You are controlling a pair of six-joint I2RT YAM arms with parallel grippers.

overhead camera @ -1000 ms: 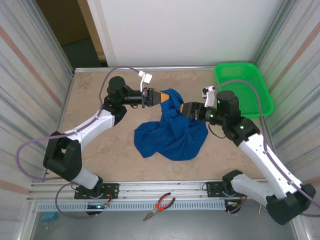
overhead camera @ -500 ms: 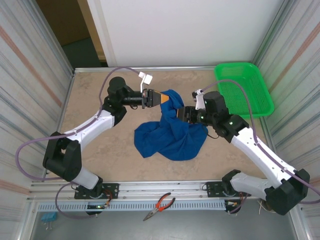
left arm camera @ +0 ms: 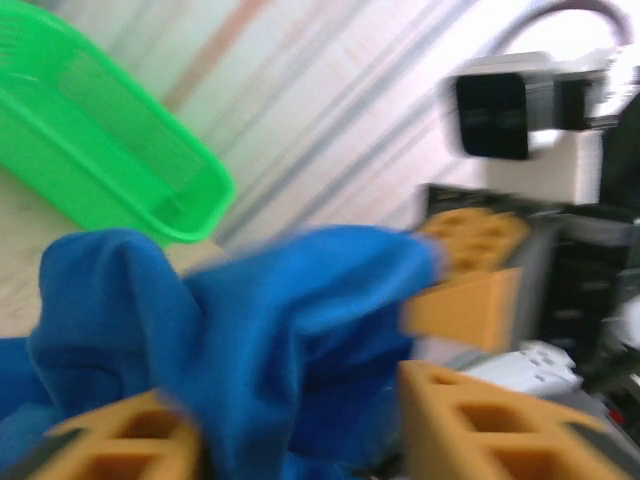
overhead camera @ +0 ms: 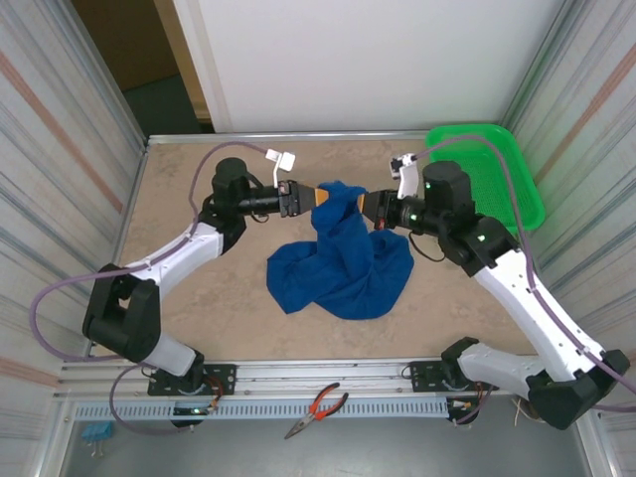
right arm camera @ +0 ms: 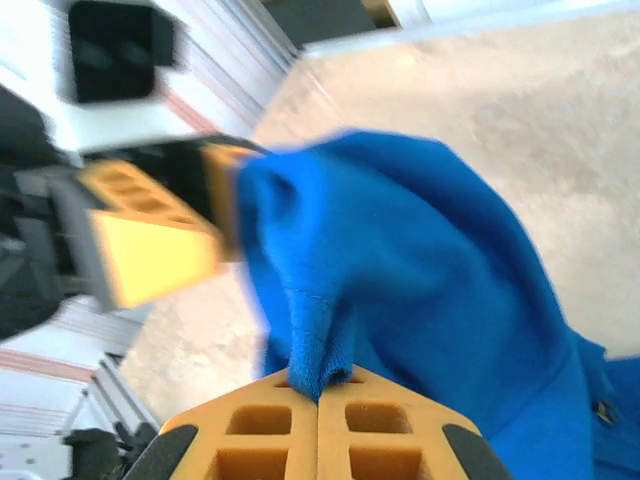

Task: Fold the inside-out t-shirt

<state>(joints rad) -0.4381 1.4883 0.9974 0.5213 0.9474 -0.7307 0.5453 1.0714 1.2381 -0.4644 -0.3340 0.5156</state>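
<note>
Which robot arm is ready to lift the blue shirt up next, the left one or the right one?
Probably the right. The right gripper is pinched shut on a fold of the shirt, while the left gripper has its fingers apart, not clamped.

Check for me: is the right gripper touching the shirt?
Touching. The right wrist view shows the right gripper closed on a fold of the shirt.

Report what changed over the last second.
The right gripper moved in toward the left gripper, reached the t-shirt's raised fold and shut on it. The left gripper opened, with cloth lying between its fingers. The rest of the shirt, the green basket and the pliers stayed put.
</note>
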